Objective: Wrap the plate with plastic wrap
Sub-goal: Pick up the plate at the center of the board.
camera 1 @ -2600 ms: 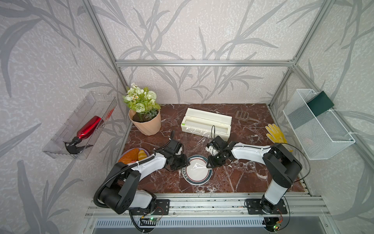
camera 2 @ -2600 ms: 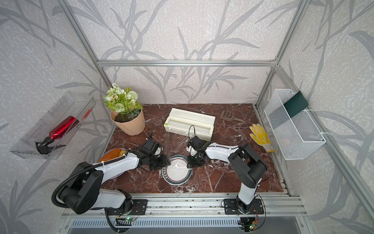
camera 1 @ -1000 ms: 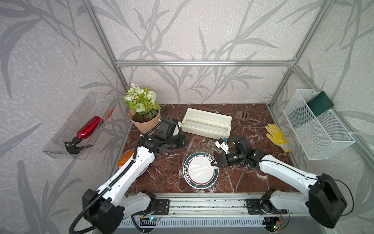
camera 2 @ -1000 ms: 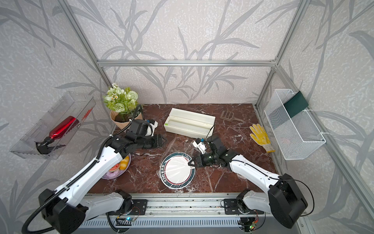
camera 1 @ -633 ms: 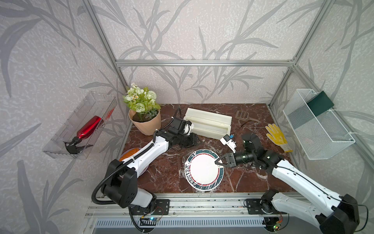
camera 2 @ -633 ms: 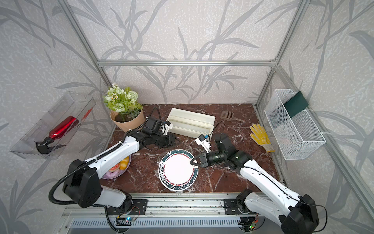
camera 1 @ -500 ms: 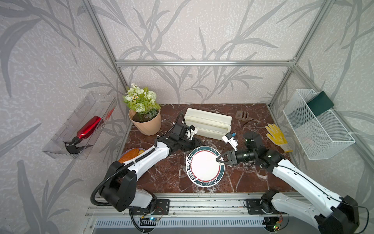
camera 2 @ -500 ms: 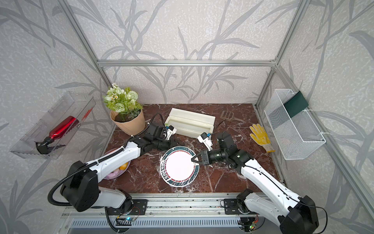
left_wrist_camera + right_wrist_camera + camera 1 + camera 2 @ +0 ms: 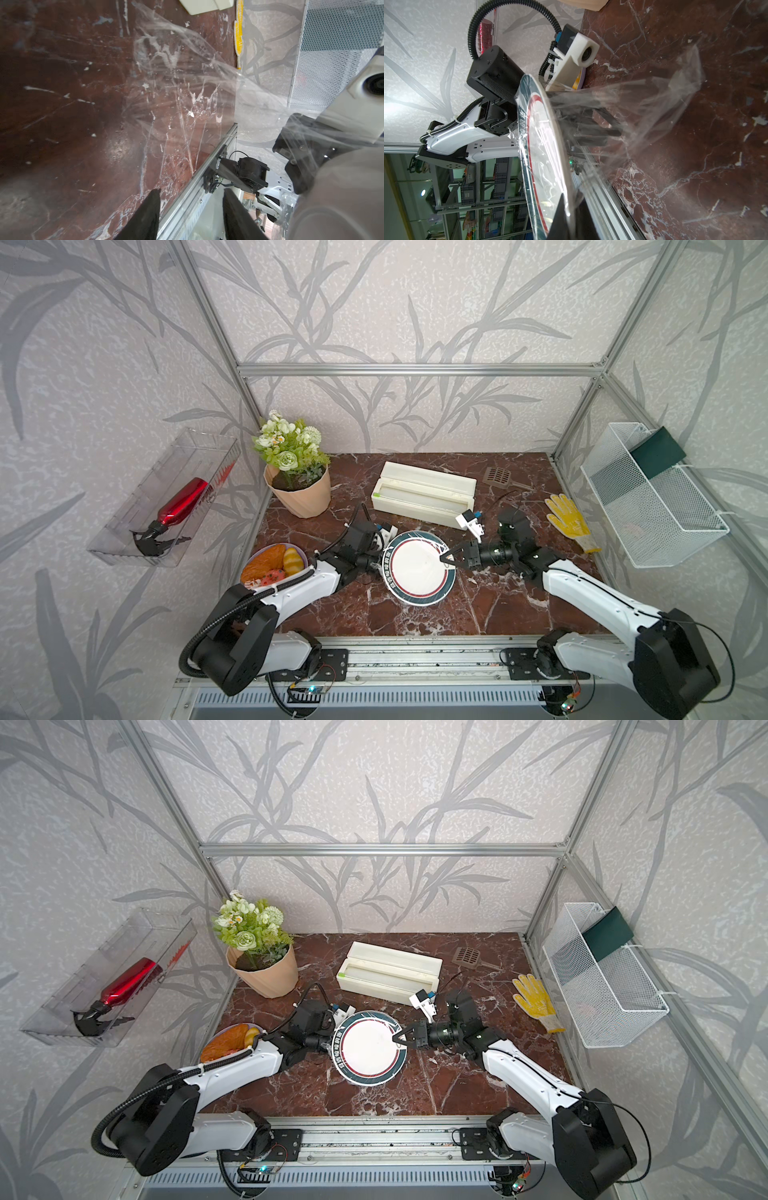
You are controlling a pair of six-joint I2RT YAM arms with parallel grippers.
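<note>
The plate (image 9: 417, 568) (image 9: 370, 1046) is white with a dark green rim and a red ring. It is held tilted above the marble table. My right gripper (image 9: 444, 558) (image 9: 571, 209) is shut on its right rim, pinching plastic wrap with it. The plastic wrap (image 9: 654, 108) (image 9: 182, 68) lies glossy over the plate's face and hangs loose and wrinkled beneath it. My left gripper (image 9: 190, 190) (image 9: 380, 556) is at the plate's left edge, mostly hidden under it. Its jaws are open with nothing between them. Its fingers (image 9: 602, 133) show through the film under the plate.
A cream dispenser box (image 9: 424, 493) lies behind the plate. A potted flower (image 9: 299, 489) stands at back left, and a purple plate of toy food (image 9: 274, 566) sits by the left arm. A yellow glove (image 9: 571, 520) and a brown scoop (image 9: 496, 477) lie at right.
My left gripper has moved up at the plate's left edge. The right gripper has closed on the rim and lifted the plate up.
</note>
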